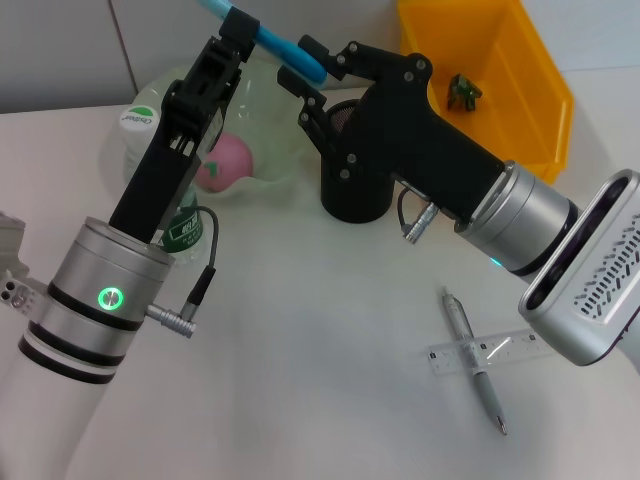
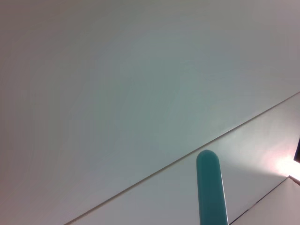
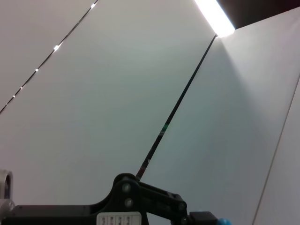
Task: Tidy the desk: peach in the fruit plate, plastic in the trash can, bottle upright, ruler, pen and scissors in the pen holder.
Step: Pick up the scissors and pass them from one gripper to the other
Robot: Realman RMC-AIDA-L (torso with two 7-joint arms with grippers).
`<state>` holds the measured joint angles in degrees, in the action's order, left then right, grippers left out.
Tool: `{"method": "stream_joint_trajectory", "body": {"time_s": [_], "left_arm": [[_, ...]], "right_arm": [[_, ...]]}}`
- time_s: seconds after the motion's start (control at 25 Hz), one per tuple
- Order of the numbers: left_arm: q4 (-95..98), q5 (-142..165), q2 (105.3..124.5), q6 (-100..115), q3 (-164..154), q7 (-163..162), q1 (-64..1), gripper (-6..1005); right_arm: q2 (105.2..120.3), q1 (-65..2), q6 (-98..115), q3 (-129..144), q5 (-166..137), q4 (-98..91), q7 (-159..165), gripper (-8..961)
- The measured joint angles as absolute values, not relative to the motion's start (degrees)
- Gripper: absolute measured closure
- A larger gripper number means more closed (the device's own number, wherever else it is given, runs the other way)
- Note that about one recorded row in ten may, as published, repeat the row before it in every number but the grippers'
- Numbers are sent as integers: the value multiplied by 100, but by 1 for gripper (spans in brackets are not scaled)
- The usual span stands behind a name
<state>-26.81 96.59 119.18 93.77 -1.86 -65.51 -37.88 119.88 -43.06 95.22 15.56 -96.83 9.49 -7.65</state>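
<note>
Lying crossed on white desk (image 1: 330, 350), pen (image 1: 473, 360), ruler (image 1: 485, 352), tiled wall (image 1: 60, 50) behind

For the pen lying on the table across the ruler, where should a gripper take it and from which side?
Probably at the barrel of the pen, on the stretch clear of the ruler it lies across, coming straight down from above. It lies flat on the table, so only its long sides are free; the fingers should close across its narrow width, square to its length.
</note>
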Motion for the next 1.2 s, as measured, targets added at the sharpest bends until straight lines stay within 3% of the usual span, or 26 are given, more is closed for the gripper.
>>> {"method": "stream_joint_trajectory", "body": {"time_s": [0.76, 0.88, 1.2], "left_arm": [[-2680, 9667, 11918, 9380, -184, -6554, -3800, 631], [-2666, 9863, 11918, 9393, -32, -6552, -3769, 630], [-2642, 9977, 11918, 9364, 51, -6551, -3751, 626]], "right_arm": [[11988, -4325, 9521, 1555, -9670, 932, -766, 763], [11988, -4324, 9532, 1556, -9670, 932, -768, 873], [11987, -4324, 9510, 1557, -9672, 931, -774, 873]]}}
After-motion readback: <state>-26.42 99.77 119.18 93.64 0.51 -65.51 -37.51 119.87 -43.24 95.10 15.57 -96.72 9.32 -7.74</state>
